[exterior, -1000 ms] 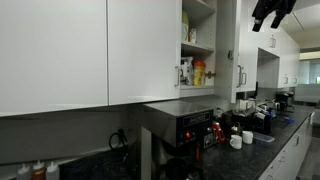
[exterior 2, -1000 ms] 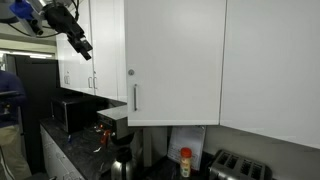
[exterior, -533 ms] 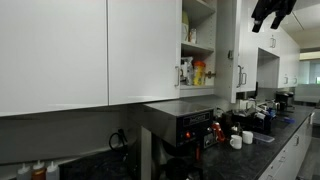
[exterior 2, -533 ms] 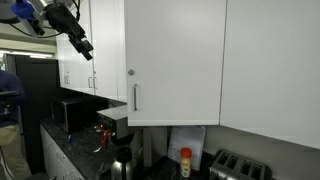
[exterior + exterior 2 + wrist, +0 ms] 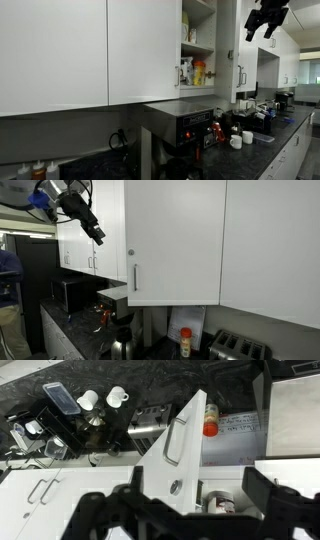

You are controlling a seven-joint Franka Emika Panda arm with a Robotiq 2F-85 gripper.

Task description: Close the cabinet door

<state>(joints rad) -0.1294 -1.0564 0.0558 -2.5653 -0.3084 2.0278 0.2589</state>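
The cabinet door (image 5: pixel 175 240) is a white flat panel with a slim silver bar handle (image 5: pixel 135 277) near its lower corner. It stands swung open. In an exterior view it shows nearly edge-on (image 5: pixel 227 50) beside the open shelves. In the wrist view the door (image 5: pixel 165 465) and its handle (image 5: pixel 176 438) lie between my fingers and further off. My gripper (image 5: pixel 195 510) is open and empty. It hangs in the air up near the door's top, apart from it, in both exterior views (image 5: pixel 265 18) (image 5: pixel 92 228).
The open cabinet shelves hold bottles and jars (image 5: pixel 197 72). A coffee machine (image 5: pixel 185 125) and mugs (image 5: pixel 237 141) stand on the dark counter below. A microwave (image 5: pixel 68 293), a toaster (image 5: pixel 240 348) and a person (image 5: pixel 8 270) are also in view. White wall cabinets line the wall.
My gripper has moved a little down and toward the open door. The door has not moved.
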